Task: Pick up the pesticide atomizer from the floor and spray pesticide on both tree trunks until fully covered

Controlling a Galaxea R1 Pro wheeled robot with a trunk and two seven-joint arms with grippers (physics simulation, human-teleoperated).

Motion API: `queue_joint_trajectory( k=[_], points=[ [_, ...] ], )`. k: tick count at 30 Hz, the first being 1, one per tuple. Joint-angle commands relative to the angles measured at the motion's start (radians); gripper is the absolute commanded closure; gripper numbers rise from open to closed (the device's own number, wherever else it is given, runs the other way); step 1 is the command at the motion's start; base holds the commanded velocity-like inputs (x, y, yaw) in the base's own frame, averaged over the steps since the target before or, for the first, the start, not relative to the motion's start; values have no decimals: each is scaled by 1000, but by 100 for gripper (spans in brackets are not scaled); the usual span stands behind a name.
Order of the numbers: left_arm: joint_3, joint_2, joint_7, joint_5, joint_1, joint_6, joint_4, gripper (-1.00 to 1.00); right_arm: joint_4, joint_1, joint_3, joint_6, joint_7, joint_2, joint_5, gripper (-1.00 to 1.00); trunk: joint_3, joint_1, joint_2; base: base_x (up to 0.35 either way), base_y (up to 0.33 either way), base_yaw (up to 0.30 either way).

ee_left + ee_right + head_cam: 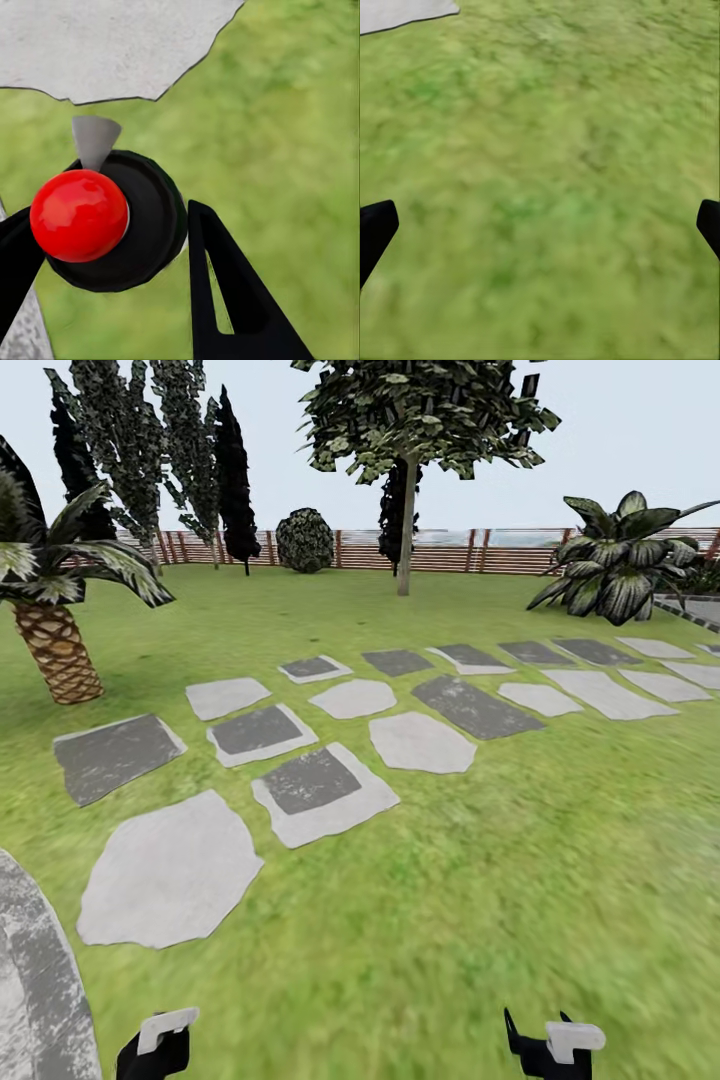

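Note:
My left gripper [112, 251] is shut on the pesticide atomizer [150, 217], a dark round bottle with a red top, held over the garden lawn [480, 900]. In the head view the left gripper [155, 1048] and right gripper [550, 1048] sit at the bottom edge. The right gripper [542, 229] is open over bare grass, with nothing between its fingers. One tree stands far ahead near the fence, its pale tree trunk [405, 530] under a blocky canopy. The curved edge of the mottled grey floor [40, 980] lies at my near left. The pesticide is in the left wrist view.
Several flat grey stepping stones [320, 790] cross the lawn between me and the tree. A palm [55, 645] stands at the left and a broad-leaved striped plant [620, 565] at the right. Dark narrow trees [235, 480] and a slat fence [440, 550] line the back.

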Motion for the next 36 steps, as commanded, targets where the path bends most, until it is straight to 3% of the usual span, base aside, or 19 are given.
queue_joint_trajectory(
  k=[1, 36],
  points=[
    [-2, 0, -1, 9, -1, -4, 4, 100, 1, -1, -2, -3, 0, 0, 1, -100, -1, 0, 0, 337, 0, 0],
    [-2, 0, -1, 9, -1, -4, 11, 100, 0, -1, -2, -3, 0, 0, 1, -100, -1, 0, 0, 337, 0, 0]
  ],
)
